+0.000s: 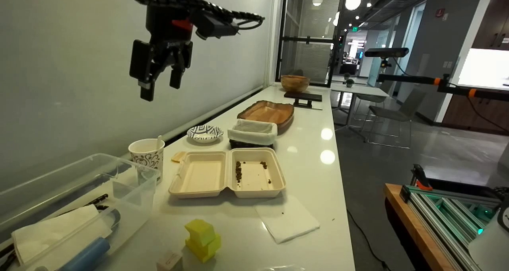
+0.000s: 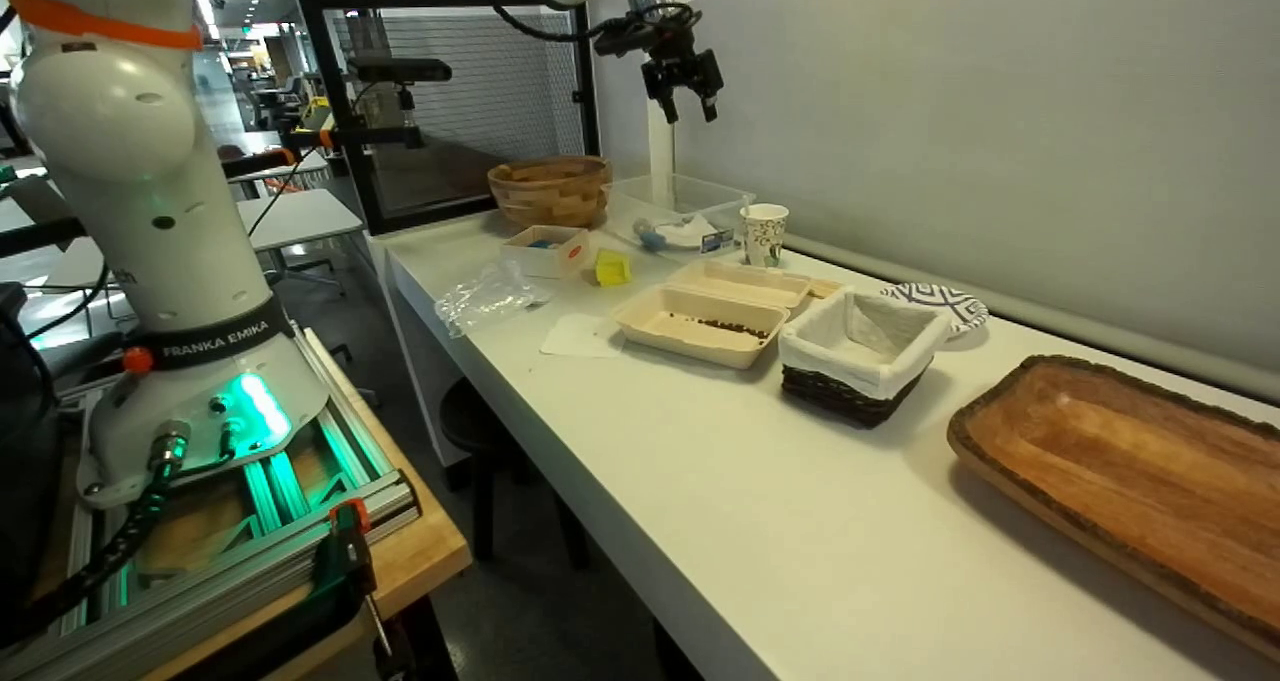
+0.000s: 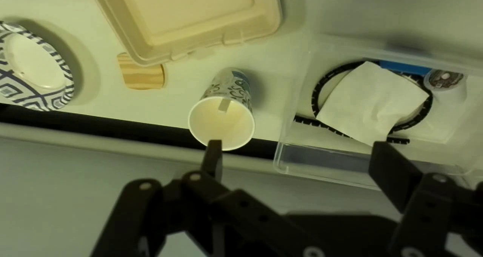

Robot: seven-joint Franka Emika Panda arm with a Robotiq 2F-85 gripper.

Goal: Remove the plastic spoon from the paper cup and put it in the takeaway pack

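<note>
The paper cup (image 1: 147, 158), off-white with a dark swirl pattern, stands upright beside the clear bin; it also shows in an exterior view (image 2: 764, 236) and in the wrist view (image 3: 236, 89). The plastic spoon (image 1: 159, 141) shows only as a pale handle above the cup's rim; in the wrist view it is a short strip (image 3: 224, 105) at the rim. The takeaway pack (image 1: 206, 193) lies open, with small brown bits in one half. My gripper (image 1: 161, 90) is open and empty, high above the cup and bin; its fingers also show in the wrist view (image 3: 297, 146).
The clear plastic bin (image 1: 137, 197) holds napkins and a blue item, beside the wall. A patterned bowl (image 1: 204, 133), lined basket (image 1: 253, 131) and wooden tray (image 1: 270, 112) stand beyond the pack. Yellow blocks (image 1: 203, 239) and a napkin (image 1: 288, 219) lie on the nearer table.
</note>
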